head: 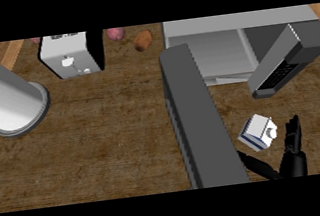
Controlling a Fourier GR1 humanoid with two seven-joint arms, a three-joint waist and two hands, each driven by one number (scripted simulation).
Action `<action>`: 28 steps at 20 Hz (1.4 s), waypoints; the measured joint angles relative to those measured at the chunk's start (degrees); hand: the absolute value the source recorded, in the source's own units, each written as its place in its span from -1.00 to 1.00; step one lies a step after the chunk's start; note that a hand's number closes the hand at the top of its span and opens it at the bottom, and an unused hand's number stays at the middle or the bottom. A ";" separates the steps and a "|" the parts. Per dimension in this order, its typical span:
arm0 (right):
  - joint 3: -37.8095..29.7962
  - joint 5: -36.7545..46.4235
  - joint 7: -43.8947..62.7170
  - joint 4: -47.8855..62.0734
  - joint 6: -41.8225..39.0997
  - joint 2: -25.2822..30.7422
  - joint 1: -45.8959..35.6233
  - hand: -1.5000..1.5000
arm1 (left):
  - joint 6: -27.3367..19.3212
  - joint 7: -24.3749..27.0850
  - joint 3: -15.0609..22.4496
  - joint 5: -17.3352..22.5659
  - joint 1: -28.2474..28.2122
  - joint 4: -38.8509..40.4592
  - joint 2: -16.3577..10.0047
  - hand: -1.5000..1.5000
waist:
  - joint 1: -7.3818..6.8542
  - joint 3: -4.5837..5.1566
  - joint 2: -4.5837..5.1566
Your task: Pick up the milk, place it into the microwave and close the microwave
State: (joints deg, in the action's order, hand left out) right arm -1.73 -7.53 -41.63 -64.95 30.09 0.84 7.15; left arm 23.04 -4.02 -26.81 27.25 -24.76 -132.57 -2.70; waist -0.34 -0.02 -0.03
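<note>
Item 1. My right hand (292, 158), black, at the lower right of the head view: fingers (294, 133) straight, thumb spread wide, nothing held.

Item 2. Small white milk carton with a blue band (259, 132), on the brown wooden counter (108, 146). It sits just beside those fingers, toward the thumb side and slightly ahead of the palm. I cannot tell whether they touch. It looks to stand upright, its long axis toward the camera. This hand is the only one near it; my left hand does not show.

Item 3. Long dark grey microwave door (199, 125), swung open, just left of the carton.

Item 4. Light grey microwave (238, 22), beyond the carton, cavity (212, 55) open; dark control panel (288, 61) on its right.

Item 5. White box-shaped appliance with a black side (68, 58), far left.

Item 6. Pale grey cylinder (1, 94), left edge; I cannot identify it.

Writing: none legible on the carton; the panel's key marks are too small to read.

My judgement: the grasp needs only a short closing move.
</note>
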 measured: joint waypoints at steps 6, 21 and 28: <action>-2.56 -0.48 -3.49 7.40 -0.09 0.51 -3.89 -1.00 | 2.91 1.21 -0.88 -1.00 -0.63 0.65 1.86 -1.00 | 0.01 -0.01 0.00; -9.50 -0.81 -17.27 29.78 -5.85 3.46 -17.92 1.00 | 3.52 0.40 -2.66 0.12 0.20 1.11 1.53 -1.00 | -0.22 0.12 -0.02; -5.41 2.48 -16.95 33.28 -16.44 9.39 -24.33 1.00 | 2.98 -1.02 -2.06 -0.20 1.85 0.65 1.34 -1.00 | -1.07 -0.08 0.35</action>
State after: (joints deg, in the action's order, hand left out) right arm -7.13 -5.05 -58.59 -31.66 13.65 10.23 -17.18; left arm 26.02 -5.04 -28.87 27.06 -22.91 -131.92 -1.36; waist -1.42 -0.09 0.32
